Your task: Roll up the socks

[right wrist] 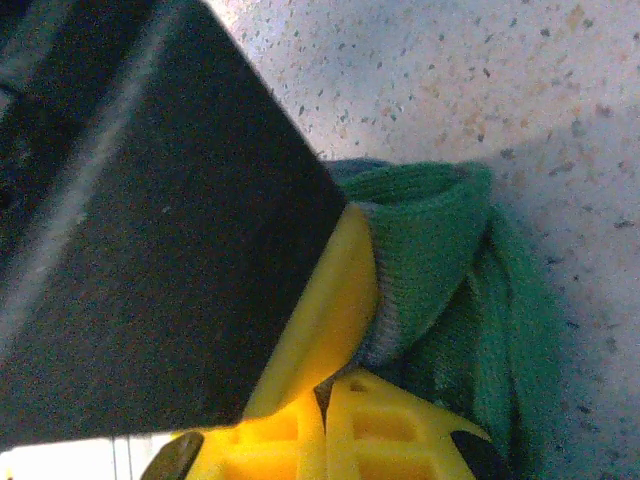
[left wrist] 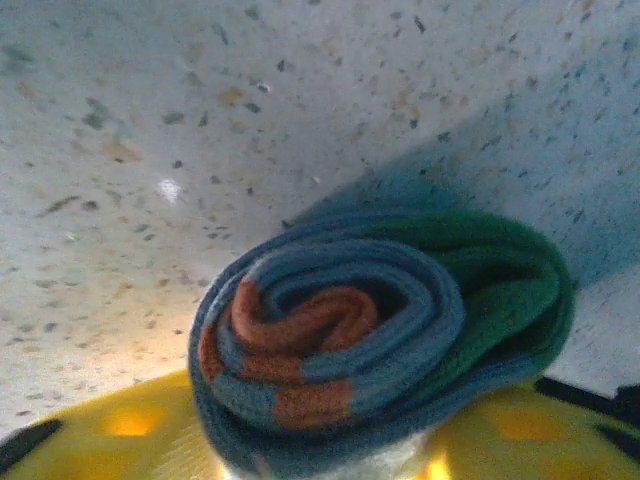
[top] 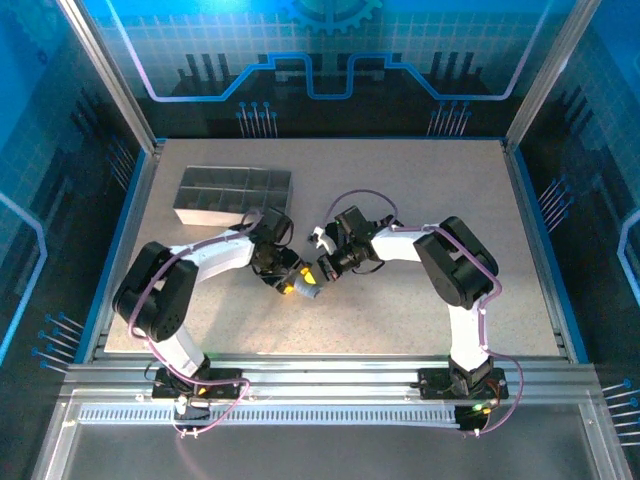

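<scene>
The sock is wound into a tight coil, with the orange cuff at its heart and the green toe outermost. It sits low on the counter, midway between my arms. My left pincer pinches one end of the coil, and my right pincer is nipped onto the green flap. I judge the sock light, soft and springy, so a slack grip would likely let it unwind. The best hold is across the whole coil, or on that loose toe edge.
</scene>
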Action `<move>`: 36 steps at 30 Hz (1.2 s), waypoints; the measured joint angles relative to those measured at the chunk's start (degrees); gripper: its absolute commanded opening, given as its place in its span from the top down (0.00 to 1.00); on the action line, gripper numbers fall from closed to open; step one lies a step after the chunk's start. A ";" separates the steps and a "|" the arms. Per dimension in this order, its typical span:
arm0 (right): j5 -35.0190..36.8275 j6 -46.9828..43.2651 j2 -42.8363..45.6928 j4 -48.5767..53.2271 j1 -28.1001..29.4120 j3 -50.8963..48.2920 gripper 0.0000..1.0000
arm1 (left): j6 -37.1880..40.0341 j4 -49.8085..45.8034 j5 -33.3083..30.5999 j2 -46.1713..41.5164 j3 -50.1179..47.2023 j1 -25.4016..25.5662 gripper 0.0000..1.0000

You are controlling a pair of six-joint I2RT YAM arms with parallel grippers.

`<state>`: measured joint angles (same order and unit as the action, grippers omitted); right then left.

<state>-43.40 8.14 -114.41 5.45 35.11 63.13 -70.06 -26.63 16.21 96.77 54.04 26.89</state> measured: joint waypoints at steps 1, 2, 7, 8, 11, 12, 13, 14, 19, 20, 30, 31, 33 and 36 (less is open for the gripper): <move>0.85 -0.35 1.05 -0.33 0.24 -0.98 0.75 | 0.20 -0.35 -0.04 0.11 0.13 0.20 0.84; 2.10 -0.92 2.43 -0.90 0.63 -2.19 0.69 | 0.42 -0.74 -0.02 0.00 0.20 0.33 0.88; 18.91 -7.65 20.70 -8.70 6.97 -18.05 0.46 | 1.51 -4.55 -0.57 -0.50 1.09 0.66 1.00; 22.16 -9.31 24.37 -9.79 8.87 -20.57 0.46 | 1.46 -5.49 -0.79 -0.52 1.33 0.68 1.00; 32.68 -14.27 29.66 -11.43 14.88 -22.53 0.44 | 1.46 -8.83 -1.44 -0.94 1.75 0.66 1.00; 36.72 -16.28 29.81 -12.46 17.11 -22.53 0.43 | 1.46 -9.75 -1.49 -1.09 1.75 0.66 1.00; 40.02 -17.84 29.68 -12.94 19.08 -22.53 0.43 | 1.46 -10.67 -1.49 -1.16 1.77 0.63 1.00; 43.19 -19.39 29.35 -13.18 21.16 -22.53 0.43 | 1.46 -11.34 -1.44 -1.18 1.84 0.59 1.00; 52.61 -24.46 24.09 -13.42 27.87 -20.06 0.42 | 1.49 -14.38 -1.22 -0.61 2.89 -0.13 1.00; 53.81 -25.05 22.58 -13.38 28.37 -18.86 0.43 | 1.53 -14.88 -0.96 -0.26 3.26 -0.33 1.00; 59.39 -25.79 13.27 -11.30 29.07 -10.62 0.64 | 2.60 -16.76 0.52 1.11 4.66 -2.23 0.96; 59.52 -25.40 12.74 -10.84 29.05 -10.21 0.70 | 2.58 -16.74 0.59 1.11 4.66 -2.45 0.93; 59.49 -24.39 12.15 -9.70 28.76 -9.05 0.84 | 2.58 -16.55 0.55 0.74 4.44 -2.89 0.86; 58.23 -22.91 11.85 -8.46 27.80 -7.67 0.98 | 2.32 -15.26 0.59 -0.87 3.13 -4.13 0.77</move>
<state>14.83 -14.76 -102.56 -3.01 62.92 55.46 -67.75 -41.89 16.80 95.90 57.17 22.76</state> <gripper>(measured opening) 0.099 0.183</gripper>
